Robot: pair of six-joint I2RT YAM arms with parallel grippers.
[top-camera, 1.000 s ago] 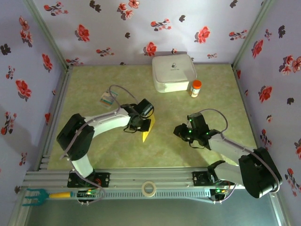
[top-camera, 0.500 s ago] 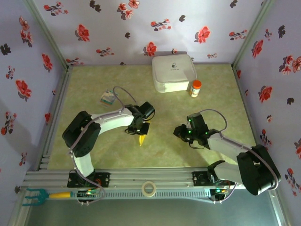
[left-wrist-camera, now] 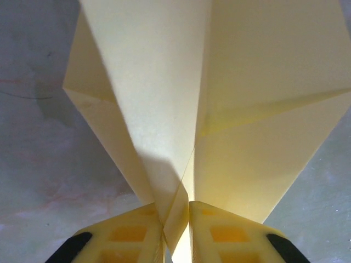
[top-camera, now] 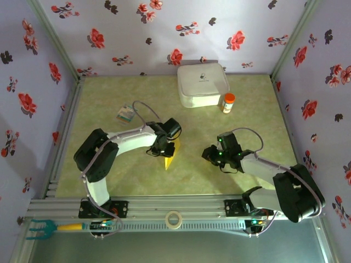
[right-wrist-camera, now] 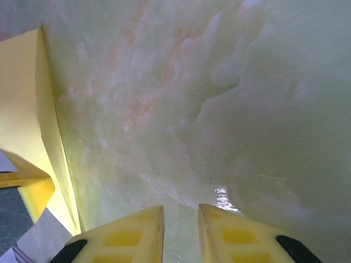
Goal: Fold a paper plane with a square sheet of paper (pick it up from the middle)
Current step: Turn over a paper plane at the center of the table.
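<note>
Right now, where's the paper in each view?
Top: paper left of table centre, at the left gripper.
Left wrist: paper spans the upper picture, its ridge between the left gripper fingers.
Right wrist: paper along the left edge.
Shared landmark: green marbled table.

The surface (top-camera: 109, 98) is a pale green, marbled top that takes up the middle of the overhead frame. A white box (top-camera: 202, 84) with rounded corners lies on it in the upper centre, with a small orange-capped bottle (top-camera: 228, 102) standing just beside the box's lower right corner. A teal-and-white card (top-camera: 125, 114) lies flat at centre left, and near the middle the yellow paper plane (top-camera: 170, 156) seems to rest on the surface, though contact is hard to judge.
</note>
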